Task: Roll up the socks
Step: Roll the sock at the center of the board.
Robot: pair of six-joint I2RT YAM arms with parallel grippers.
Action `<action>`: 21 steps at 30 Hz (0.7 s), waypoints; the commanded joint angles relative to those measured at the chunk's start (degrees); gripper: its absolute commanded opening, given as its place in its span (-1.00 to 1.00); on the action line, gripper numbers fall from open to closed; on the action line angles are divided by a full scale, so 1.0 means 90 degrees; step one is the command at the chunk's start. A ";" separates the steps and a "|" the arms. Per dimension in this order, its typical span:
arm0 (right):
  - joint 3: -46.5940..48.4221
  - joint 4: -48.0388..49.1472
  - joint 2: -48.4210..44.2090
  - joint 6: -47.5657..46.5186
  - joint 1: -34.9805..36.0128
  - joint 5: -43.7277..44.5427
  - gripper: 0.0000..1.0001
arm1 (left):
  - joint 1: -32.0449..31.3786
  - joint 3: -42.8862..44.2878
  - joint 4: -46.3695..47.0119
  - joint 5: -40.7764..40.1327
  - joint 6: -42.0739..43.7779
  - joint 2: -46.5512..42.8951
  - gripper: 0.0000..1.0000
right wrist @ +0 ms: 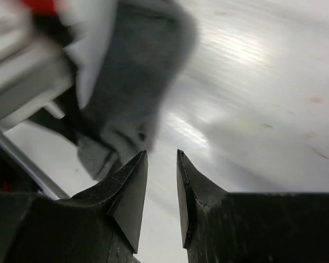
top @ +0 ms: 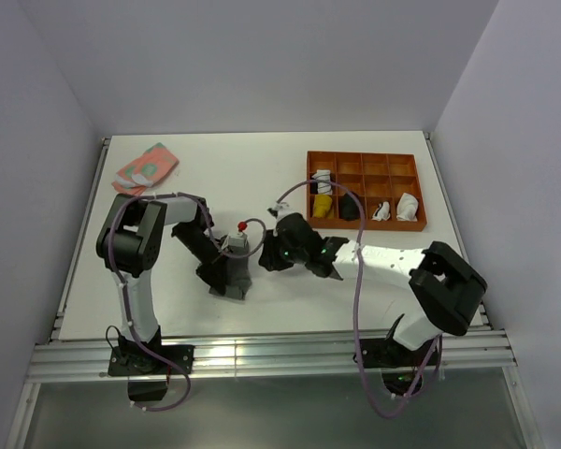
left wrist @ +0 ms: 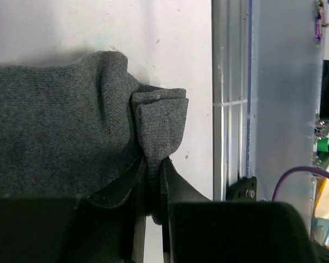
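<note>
Pinching the grey sock (left wrist: 55, 137) are the left jaws.

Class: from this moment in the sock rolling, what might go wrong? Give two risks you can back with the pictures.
1. The left gripper pinches only a small fold of the grey sock; it may slip free or unfold.
2. The right gripper holds nothing and sits close to the left one, so the two may collide.
</note>
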 commanded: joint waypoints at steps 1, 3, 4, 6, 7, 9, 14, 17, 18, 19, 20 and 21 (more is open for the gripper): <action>0.0138 0.0833 -0.0117 -0.0890 0.0802 0.0948 -0.28 | 0.0018 0.0376 -0.0926 0.0293 0.0434 0.0285 -0.92; 0.0245 0.1077 0.0079 -0.1116 0.1085 0.0880 -0.27 | 0.0008 0.0406 -0.0926 0.0244 0.0414 0.0442 -0.93; 0.0294 0.1126 0.0157 -0.1339 0.1174 0.0851 -0.27 | 0.0008 0.0444 -0.0917 0.0215 0.0395 0.0491 -0.93; 0.0460 0.1195 0.0410 -0.1556 0.1340 0.0880 -0.24 | 0.0008 0.0474 -0.0926 0.0215 0.0346 0.0569 -0.94; 0.0519 0.1215 0.0479 -0.1750 0.1495 0.0880 -0.24 | 0.0008 0.0494 -0.0917 0.0234 0.0346 0.0589 -0.94; 0.0646 0.1283 0.0693 -0.1898 0.1682 0.0958 -0.21 | 0.0008 0.0533 -0.0917 0.0244 0.0288 0.0667 -0.94; 0.0793 0.1479 0.0967 -0.2132 0.2092 0.0822 -0.13 | 0.0008 0.0640 -0.0917 0.0215 0.0219 0.0862 -0.94; 0.0881 0.1478 0.1095 -0.2240 0.2248 0.0812 -0.10 | 0.0018 0.0679 -0.0917 0.0224 0.0180 0.0950 -0.95; 0.0900 0.1469 0.1124 -0.2259 0.2278 0.0812 -0.10 | 0.0008 0.0708 -0.0917 0.0215 0.0160 0.0970 -0.95; 0.0929 0.1449 0.1202 -0.2308 0.2307 0.0812 -0.08 | 0.0008 0.0718 -0.0917 0.0234 0.0151 0.0999 -0.95; 0.1007 0.1440 0.1241 -0.2318 0.2366 0.0792 -0.07 | 0.0008 0.0728 -0.0917 0.0234 0.0141 0.1038 -0.95; 0.1056 0.1391 0.1270 -0.2347 0.2395 0.0782 -0.07 | 0.0008 0.0747 -0.0917 0.0234 0.0141 0.1057 -0.95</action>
